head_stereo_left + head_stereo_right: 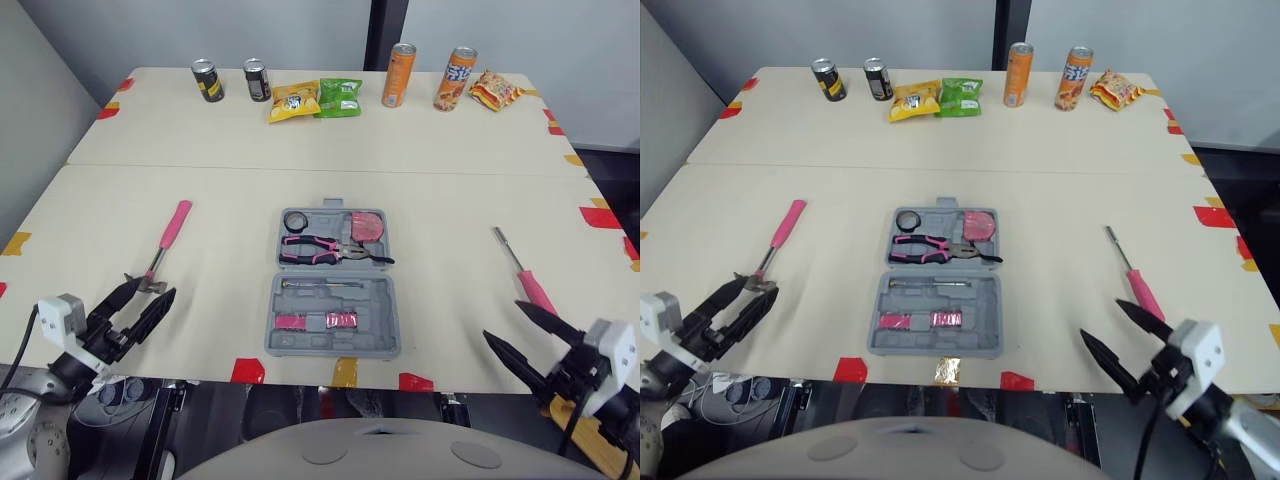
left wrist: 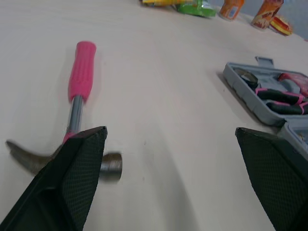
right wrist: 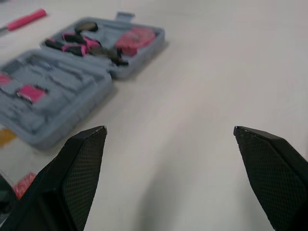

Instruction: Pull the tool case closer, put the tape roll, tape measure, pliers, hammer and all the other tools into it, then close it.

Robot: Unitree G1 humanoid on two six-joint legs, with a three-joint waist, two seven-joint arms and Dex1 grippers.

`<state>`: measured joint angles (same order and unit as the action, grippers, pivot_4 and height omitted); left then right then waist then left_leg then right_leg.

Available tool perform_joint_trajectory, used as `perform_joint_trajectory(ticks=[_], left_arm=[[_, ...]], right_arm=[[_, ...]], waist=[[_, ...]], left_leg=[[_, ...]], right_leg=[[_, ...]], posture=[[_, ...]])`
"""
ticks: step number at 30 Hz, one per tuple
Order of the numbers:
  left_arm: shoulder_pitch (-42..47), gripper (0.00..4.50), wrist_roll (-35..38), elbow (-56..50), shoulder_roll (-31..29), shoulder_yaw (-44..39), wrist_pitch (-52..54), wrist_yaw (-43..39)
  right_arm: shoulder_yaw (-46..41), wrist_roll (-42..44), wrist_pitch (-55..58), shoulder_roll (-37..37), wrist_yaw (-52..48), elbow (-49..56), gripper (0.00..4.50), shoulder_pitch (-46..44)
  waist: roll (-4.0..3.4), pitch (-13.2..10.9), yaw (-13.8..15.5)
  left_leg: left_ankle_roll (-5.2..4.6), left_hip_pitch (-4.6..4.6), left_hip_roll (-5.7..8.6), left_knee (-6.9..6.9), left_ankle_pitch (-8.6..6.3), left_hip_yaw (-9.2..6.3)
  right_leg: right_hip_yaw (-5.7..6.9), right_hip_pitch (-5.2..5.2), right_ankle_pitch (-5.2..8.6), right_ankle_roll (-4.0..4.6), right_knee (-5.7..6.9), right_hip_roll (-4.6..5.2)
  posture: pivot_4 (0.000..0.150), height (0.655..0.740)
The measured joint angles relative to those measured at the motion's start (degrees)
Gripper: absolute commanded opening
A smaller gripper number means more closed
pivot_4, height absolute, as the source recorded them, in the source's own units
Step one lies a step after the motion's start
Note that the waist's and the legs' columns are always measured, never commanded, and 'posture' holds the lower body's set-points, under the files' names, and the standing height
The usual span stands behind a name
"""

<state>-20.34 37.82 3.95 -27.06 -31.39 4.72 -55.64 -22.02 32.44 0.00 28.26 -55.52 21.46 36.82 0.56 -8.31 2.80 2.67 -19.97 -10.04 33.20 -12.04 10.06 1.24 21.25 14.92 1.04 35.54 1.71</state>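
The pink-handled steel hammer is best gripped at its shaft by the released left hand. It should then be laid flat in the open grey plastic tool case.

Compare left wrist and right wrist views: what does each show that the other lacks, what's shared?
Left wrist, not right: the hammer's head, snack bags and cans at the far end of the table. Right wrist, not left: pink pieces in the near half of the tool case, tape marks on the table edge. Both: the open grey case, pliers, tape measure.
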Motion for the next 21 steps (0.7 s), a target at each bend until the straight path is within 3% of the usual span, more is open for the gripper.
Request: perform_joint_trajectory(ticks=[9, 15, 21], left_arm=[[4.40, 4.50, -1.87, -7.87, -6.62, 0.35, 13.12, 12.99], [8.22, 4.50, -6.54, -10.45, -14.03, 2.31, 27.20, 23.35], [14.80, 4.50, -8.84, -8.97, -14.94, 7.17, 35.15, 26.82]], right_arm=[[10.65, 6.46, 14.50, 11.63, -2.10, 9.62, 4.46, -20.90], [14.72, 8.87, 17.86, 13.47, -4.08, 12.32, 4.46, -29.89], [18.30, 9.22, 19.38, 13.62, -5.55, 12.57, 4.46, -36.59]], waist=[[-0.01, -0.01, -0.11], [-0.03, -0.02, 0.18], [-0.03, -0.02, 0.17]], left_leg=[[-0.06, -0.05, -0.01, 0.35, 0.04, -0.28], [-0.06, -0.13, -0.01, 0.54, 0.04, -0.33], [-0.08, -0.14, -0.01, 0.76, 0.05, -0.33]], right_leg=[[0.25, -0.16, -0.02, 0.00, 0.16, 0.01], [0.29, -0.15, -0.02, 0.00, 0.23, 0.04], [0.28, -0.12, -0.02, 0.02, 0.51, 0.06]], posture=[[0.150, 0.7400], [0.150, 0.7400], [0.150, 0.7400]])
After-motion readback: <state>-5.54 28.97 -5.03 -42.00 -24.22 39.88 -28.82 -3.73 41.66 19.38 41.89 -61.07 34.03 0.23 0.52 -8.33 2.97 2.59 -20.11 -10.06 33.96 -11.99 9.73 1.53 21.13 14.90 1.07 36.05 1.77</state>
